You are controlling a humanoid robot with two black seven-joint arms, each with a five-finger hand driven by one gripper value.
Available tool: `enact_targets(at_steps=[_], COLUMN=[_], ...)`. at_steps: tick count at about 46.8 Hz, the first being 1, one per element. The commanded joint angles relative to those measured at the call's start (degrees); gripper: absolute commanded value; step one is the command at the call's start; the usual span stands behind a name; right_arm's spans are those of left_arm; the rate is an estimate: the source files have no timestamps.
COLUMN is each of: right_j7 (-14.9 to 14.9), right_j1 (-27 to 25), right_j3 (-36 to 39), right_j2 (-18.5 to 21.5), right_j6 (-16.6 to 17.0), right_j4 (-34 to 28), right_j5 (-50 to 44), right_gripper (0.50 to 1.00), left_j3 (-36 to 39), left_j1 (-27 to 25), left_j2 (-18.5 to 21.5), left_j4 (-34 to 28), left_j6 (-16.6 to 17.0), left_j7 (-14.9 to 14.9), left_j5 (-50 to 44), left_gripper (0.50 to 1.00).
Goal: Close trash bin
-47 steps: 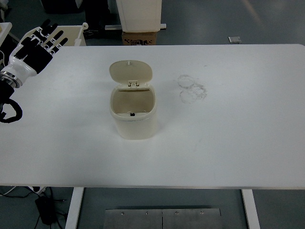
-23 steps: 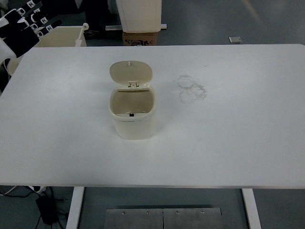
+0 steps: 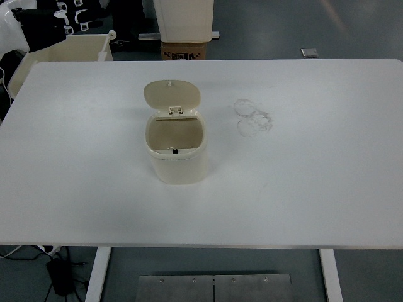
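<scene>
Bin: we see the cream trash bin (image 3: 177,153) standing upright on the white bench (image 3: 302,176), a little left of the frame's centre, its mouth open and seemingly empty

Lid: the lid (image 3: 172,95) stands tipped back on its hinge at the bin's far rim, its inner face turned toward us and its free edge toward the top of the frame

Left hand: the left hand (image 3: 47,16) sits at the upper left corner of the frame, beyond the bench's far left corner and well apart from the bin; only black and white parts show, so we cannot tell how its fingers are set

Right hand: we find none in view

Deciding relation: from the hand the lid lies to the right and lower in the frame; its hinge runs left to right, so we judge the closing push must come from behind the lid, toward the bottom of the frame

Nearer arm: the left, being the only one in view

Progress: the bin is still open, with nothing touching the lid
</scene>
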Motion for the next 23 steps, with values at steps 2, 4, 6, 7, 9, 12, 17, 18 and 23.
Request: enact_targets(at_steps=[2,4,6,7,9,12,17,18,23], right_j7=[0.0,0.0,0.0,0.0,0.0,0.0,0.0,0.0,0.0], right_j1=[0.0,0.0,0.0,0.0,0.0,0.0,0.0,0.0,0.0], right_j3=[0.0,0.0,0.0,-0.1,-0.1,0.0,0.0,0.0,0.0], right_j2=[0.0,0.0,0.0,0.0,0.0,0.0,0.0,0.0,0.0], right_j6=[0.0,0.0,0.0,0.0,0.0,0.0,0.0,0.0,0.0], right_j4=[0.0,0.0,0.0,0.0,0.0,0.0,0.0,0.0,0.0], right_j5=[0.0,0.0,0.0,0.0,0.0,0.0,0.0,0.0,0.0], right_gripper=[0.993,0.993,0.993,0.993,0.993,0.993,0.993,0.993,0.993], left_j3=[4.6,6.6,8.0,8.7,9.9,12.0,16.4,16.9,18.5], left_j1=[-4.6,-6.0,-7.5,-8.1,-9.4,-11.8,-15.9,-16.7,-19.8], left_j2=[-0.2,-0.5,-0.8,-0.8,-1.1,-1.6,-2.0,-2.3,-2.9], left_j4=[-1.8,-2.7,-3.3,-3.5,-4.4,-6.1,-8.7,-9.3,-11.9], left_j6=[-0.6,-0.6,-0.7,-0.7,-1.2,-1.9,-2.1,-2.1,-2.1], left_j7=[2.8,3.4,3.8,3.8,3.9,5.0,5.7,5.7,5.8], left_j5=[4.4,5.5,5.7,5.7,5.8,6.0,6.8,6.9,7.1], left_gripper=[1.0,1.0,1.0,1.0,1.0,1.0,1.0,1.0,1.0])
